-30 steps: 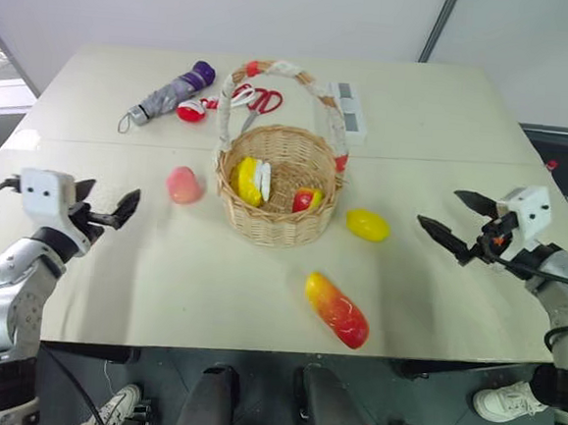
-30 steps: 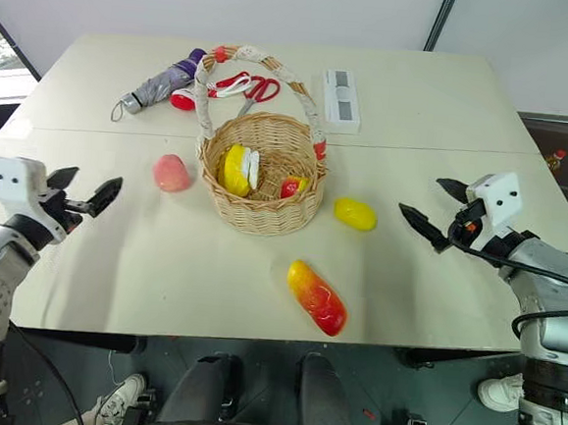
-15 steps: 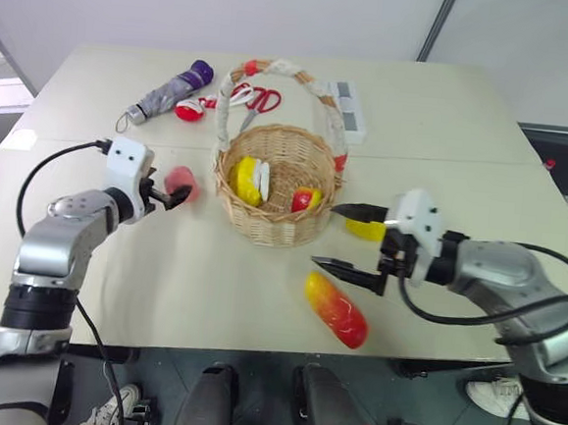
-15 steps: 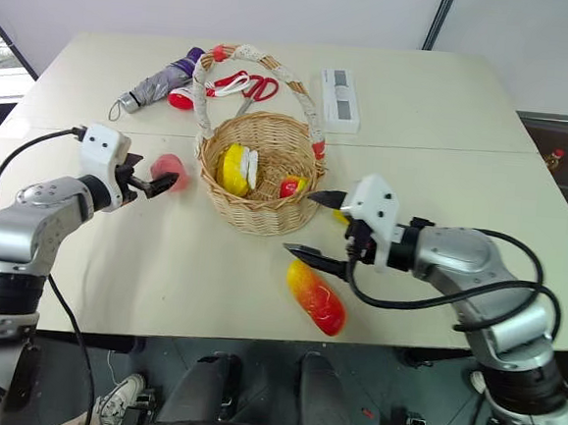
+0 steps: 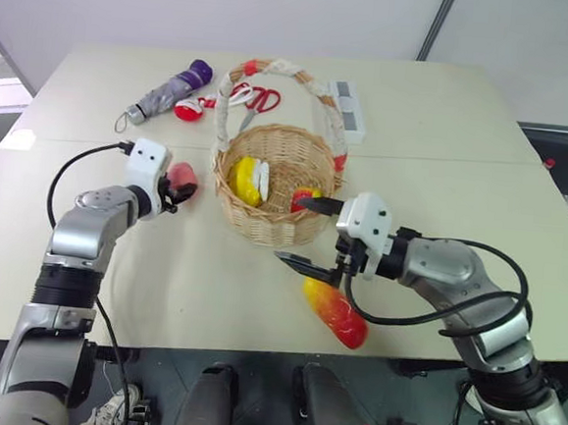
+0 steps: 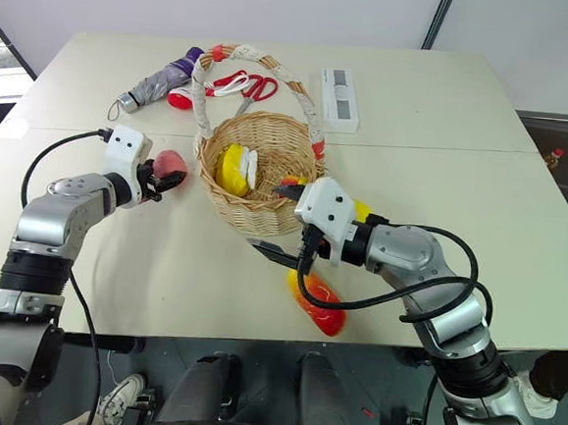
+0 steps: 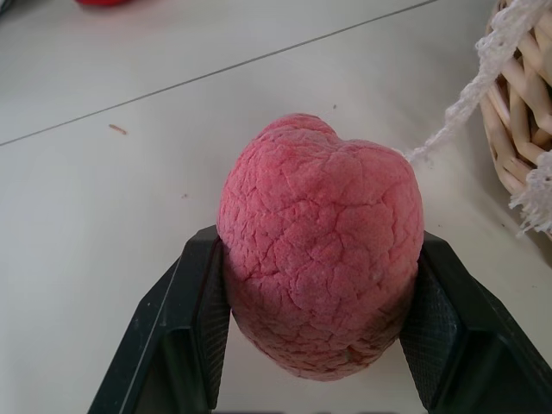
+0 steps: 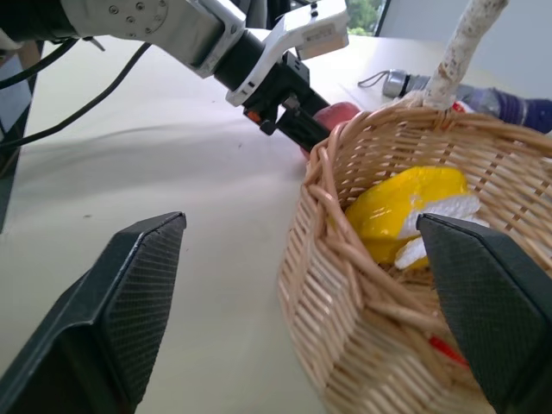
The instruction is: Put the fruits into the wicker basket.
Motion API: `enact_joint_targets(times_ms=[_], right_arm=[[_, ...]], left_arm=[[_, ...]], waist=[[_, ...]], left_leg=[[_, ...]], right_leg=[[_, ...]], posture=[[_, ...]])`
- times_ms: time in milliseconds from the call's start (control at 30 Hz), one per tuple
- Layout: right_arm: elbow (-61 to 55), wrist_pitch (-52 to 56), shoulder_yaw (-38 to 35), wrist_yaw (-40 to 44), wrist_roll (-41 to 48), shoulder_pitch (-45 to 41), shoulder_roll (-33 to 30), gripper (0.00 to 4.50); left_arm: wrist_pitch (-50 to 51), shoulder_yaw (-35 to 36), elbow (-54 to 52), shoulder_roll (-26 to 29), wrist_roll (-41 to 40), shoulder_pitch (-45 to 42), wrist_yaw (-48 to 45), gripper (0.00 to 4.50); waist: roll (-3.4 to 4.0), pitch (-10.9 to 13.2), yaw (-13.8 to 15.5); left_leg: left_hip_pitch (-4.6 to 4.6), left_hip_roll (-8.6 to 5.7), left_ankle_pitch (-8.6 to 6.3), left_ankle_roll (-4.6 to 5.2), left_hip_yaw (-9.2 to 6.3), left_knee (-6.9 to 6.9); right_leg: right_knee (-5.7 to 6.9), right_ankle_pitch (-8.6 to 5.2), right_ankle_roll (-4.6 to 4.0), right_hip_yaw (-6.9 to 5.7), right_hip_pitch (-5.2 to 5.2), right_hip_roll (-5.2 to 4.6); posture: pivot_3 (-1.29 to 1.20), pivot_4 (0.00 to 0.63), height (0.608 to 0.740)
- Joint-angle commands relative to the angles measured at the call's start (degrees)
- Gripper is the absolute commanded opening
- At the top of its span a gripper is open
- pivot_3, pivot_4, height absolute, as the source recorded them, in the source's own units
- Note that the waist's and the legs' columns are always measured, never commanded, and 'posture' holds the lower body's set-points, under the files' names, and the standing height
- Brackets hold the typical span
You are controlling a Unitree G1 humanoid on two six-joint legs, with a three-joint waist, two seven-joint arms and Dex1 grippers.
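Note:
My left gripper (image 5: 179,191) is shut on the pink peach (image 5: 183,176), just left of the wicker basket (image 5: 276,217). In the left wrist view the peach (image 7: 321,259) sits squeezed between both black fingers (image 7: 185,328). My right gripper (image 5: 290,231) hangs open at the basket's front right side, above the far end of the red-to-yellow mango (image 5: 337,312). Behind that gripper's body a sliver of the yellow lemon (image 6: 362,211) shows. The basket holds a yellow and white item (image 5: 251,180) and a small red and yellow fruit (image 5: 308,197).
At the back of the table (image 5: 439,116) lie a folded grey and purple umbrella (image 5: 171,90), red-handled scissors (image 5: 261,99), a small red-and-white object (image 5: 191,111) and a white power strip (image 5: 349,110). The basket's tall wrapped handle (image 5: 328,108) arches over it.
The left gripper reached the peach and closed on it. The right arm swung from the table's right side leftward to the basket's front, fingers staying open.

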Motion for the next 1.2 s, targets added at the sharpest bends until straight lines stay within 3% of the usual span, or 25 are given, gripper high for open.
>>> enact_joint_targets(times_ms=[33, 167, 267, 400, 533, 700, 867, 1033, 1200], right_arm=[[-1.88, -0.13, -1.53, -0.45, -0.05, -1.37, 0.12, 4.50], [-1.86, 1.41, -5.08, 0.21, 1.60, -1.39, -1.81, 4.50], [0.01, 1.43, -6.86, 0.59, 1.32, -1.39, -3.07, 4.50], [2.22, 1.03, -8.61, 1.12, 0.56, -1.15, -4.35, 4.50], [3.40, 0.05, -9.26, 1.07, -0.82, -0.02, -5.68, 4.50], [3.05, 0.73, -11.51, -0.02, -2.30, 2.70, -7.81, 4.50], [7.07, 0.21, -12.27, -0.68, -6.75, 6.76, -12.23, 4.50], [13.31, -0.60, -10.65, -2.12, -9.83, 5.52, -11.10, 4.50], [23.25, -1.51, -7.70, -3.04, -13.51, 1.14, -8.67, 4.50]], left_arm=[[-2.52, 6.98, -8.99, 2.09, -4.82, 3.29, -3.75, 2.33], [2.36, 14.59, -23.46, 3.96, -17.29, 8.44, -10.65, 2.33], [6.56, 12.15, -31.23, 5.37, -22.06, 7.28, -12.82, 2.33], [7.06, 1.78, -32.72, 4.03, -17.24, 0.61, -10.65, 2.33], [5.96, -6.76, -25.72, -0.25, -11.31, -6.84, -8.72, 2.33], [3.13, -9.53, -20.09, -2.51, -8.41, -10.26, -10.50, 4.43], [-1.63, -5.94, -23.11, -1.11, -12.73, -6.84, -18.21, 4.43], [-0.42, -2.06, -28.25, 2.26, -19.23, -1.46, -24.93, 4.43], [1.81, -2.70, -36.54, 6.59, -21.94, 5.10, -27.54, 4.43]], waist=[[0.00, 0.00, -0.14], [-0.01, 0.01, 0.04], [-0.04, 0.01, 0.89], [-0.05, 0.00, 1.74], [-0.06, 0.01, 1.43], [-0.04, 0.01, 1.07], [-0.04, 0.01, 1.28], [-0.03, 0.02, 1.24], [-0.03, 0.02, 1.07]], left_leg=[[0.00, 0.02, 0.00, 0.00, -0.02, -0.01], [-0.06, 0.09, 0.00, -0.01, -0.08, -0.03], [-0.05, 0.04, 0.00, -0.01, -0.11, 0.01], [0.06, -0.09, 0.00, -0.01, -0.01, 0.04], [0.03, -0.18, -0.01, 0.01, 0.01, 0.01], [0.01, -0.11, -0.01, 0.03, 0.03, -0.05], [-0.04, -0.10, -0.01, 0.03, 0.05, -0.01], [0.00, -0.03, -0.01, 0.02, 0.12, 0.00], [0.03, -0.02, -0.01, 0.03, 0.14, 0.00]], right_leg=[[0.00, 0.00, 0.00, 0.00, -0.01, -0.03], [0.00, 0.00, -0.01, 0.04, -0.10, -0.11], [-0.01, 0.01, -0.01, 0.02, -0.03, -0.15], [-0.14, 0.00, 0.00, -0.02, 0.20, -0.07], [-0.19, 0.01, 0.03, -0.02, 0.19, -0.01], [-0.15, 0.01, 0.01, 0.01, 0.05, 0.14], [-0.15, 0.01, 0.01, 0.00, 0.05, 0.09], [-0.14, 0.01, 0.01, 0.05, 0.04, 0.07], [-0.13, 0.01, 0.01, 0.06, 0.06, 0.08]], posture=[[0.00, 0.150, 0.740], [0.00, 0.150, 0.740], [0.00, 0.150, 0.740], [0.00, 0.150, 0.740], [0.00, 0.150, 0.740], [0.00, 0.150, 0.740], [0.00, 0.150, 0.740], [0.00, 0.150, 0.740], [0.00, 0.150, 0.740]])
